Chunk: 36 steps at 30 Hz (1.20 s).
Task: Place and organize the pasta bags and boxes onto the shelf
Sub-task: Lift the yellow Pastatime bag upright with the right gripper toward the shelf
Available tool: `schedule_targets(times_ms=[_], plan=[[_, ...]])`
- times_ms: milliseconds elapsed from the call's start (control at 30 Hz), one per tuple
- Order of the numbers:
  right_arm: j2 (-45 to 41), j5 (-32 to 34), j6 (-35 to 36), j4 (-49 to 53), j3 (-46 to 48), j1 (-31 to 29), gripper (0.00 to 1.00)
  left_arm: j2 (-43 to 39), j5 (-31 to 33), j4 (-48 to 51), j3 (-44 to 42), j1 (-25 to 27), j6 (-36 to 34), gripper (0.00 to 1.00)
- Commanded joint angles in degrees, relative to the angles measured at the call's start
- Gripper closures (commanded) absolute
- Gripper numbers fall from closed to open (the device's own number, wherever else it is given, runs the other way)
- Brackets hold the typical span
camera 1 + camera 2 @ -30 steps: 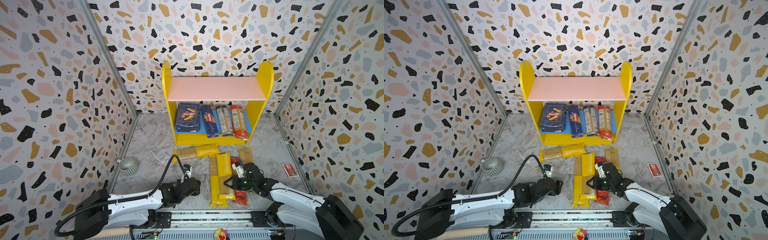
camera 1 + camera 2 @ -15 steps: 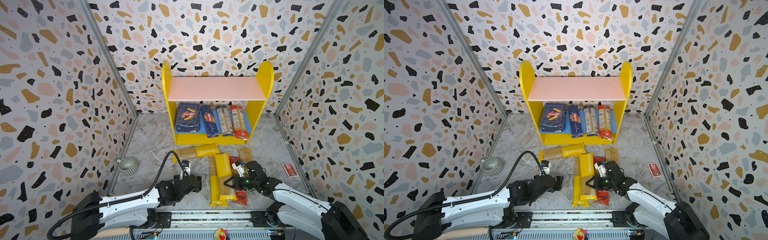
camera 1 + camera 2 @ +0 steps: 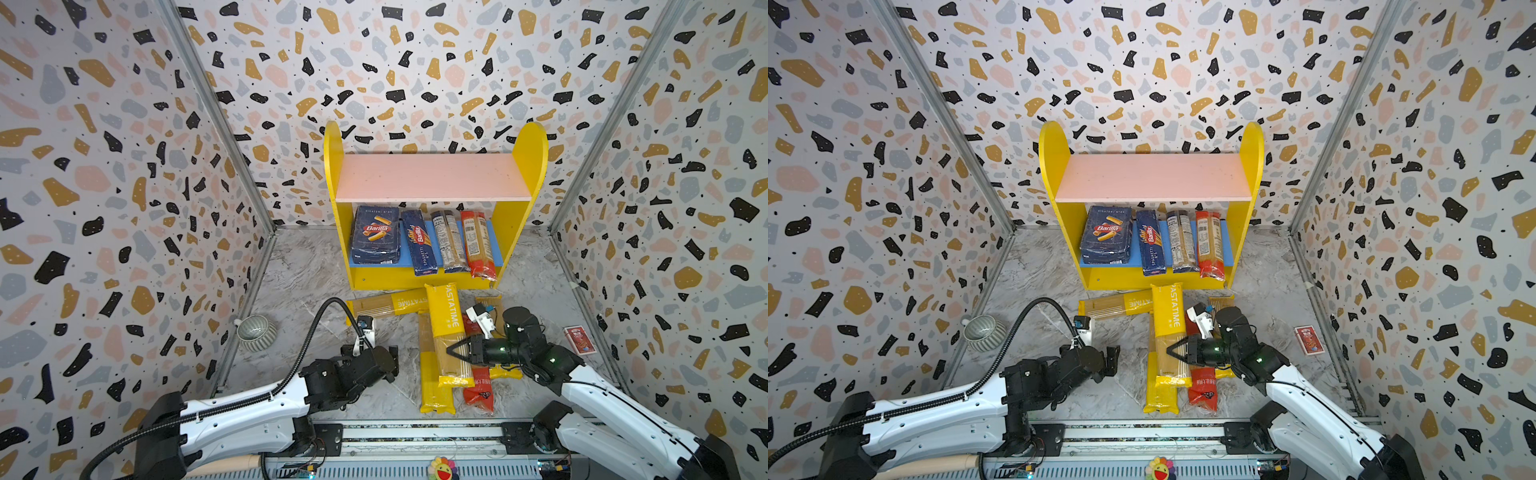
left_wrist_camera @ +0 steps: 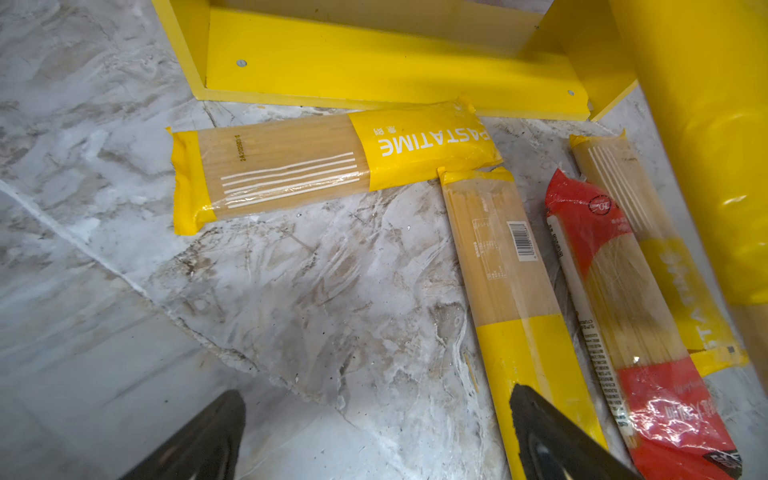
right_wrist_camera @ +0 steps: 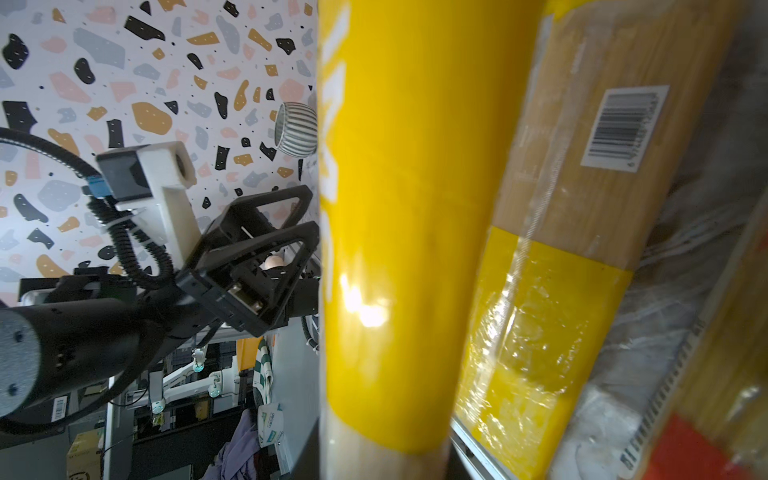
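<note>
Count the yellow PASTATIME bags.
4: crosswise bag before the shelf; raised bag in the right gripper; barcode bag flat beneath it; fourth bag beside the red bag, partly covered. Others may be hidden.

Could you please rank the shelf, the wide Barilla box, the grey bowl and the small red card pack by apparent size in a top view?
1. shelf
2. wide Barilla box
3. grey bowl
4. small red card pack, somewhat smaller than the bowl

Robotics lab booth, this: terrazzo-print panel walls (image 3: 124,166) box in a grey marble-look tabletop (image 3: 299,266), white-and-black robot arms (image 3: 249,407) mounted on a silver metal rail (image 3: 415,432).
</note>
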<state>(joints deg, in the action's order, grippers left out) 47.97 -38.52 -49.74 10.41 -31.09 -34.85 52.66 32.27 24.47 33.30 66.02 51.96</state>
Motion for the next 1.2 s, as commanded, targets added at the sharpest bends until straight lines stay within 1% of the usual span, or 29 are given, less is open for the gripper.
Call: schedule_targets(times_ms=[0, 300, 533, 933, 1067, 1167], plan=[[-2.2, -0.6, 4.0, 0.0, -8.7, -0.4, 0.94, -1.1, 1.8, 1.5, 2.4, -0.2, -0.9, 0.01], [1.3, 3.0, 9.0, 9.1, -23.2, -0.4, 0.94, -2.8, 2.1, 2.9, 5.0, -0.2, -3.7, 0.01], [7.1, 6.4, 13.8, 16.0, -38.7, -0.3, 0.94, -3.3, 1.9, 3.0, 6.7, -0.1, -5.2, 0.01], [23.1, 11.1, 19.8, 24.3, -66.1, 0.6, 0.94, -2.8, 1.4, 2.6, 9.6, -0.1, -8.1, 0.0], [28.4, 11.2, 19.8, 24.1, -73.1, 1.5, 0.94, -2.7, 1.9, 3.0, 10.7, -0.2, -9.3, 0.0], [33.0, 10.4, 19.3, 23.0, -78.4, 1.7, 0.95, -2.8, 3.5, 4.0, 11.2, -0.2, -9.9, 0.01]])
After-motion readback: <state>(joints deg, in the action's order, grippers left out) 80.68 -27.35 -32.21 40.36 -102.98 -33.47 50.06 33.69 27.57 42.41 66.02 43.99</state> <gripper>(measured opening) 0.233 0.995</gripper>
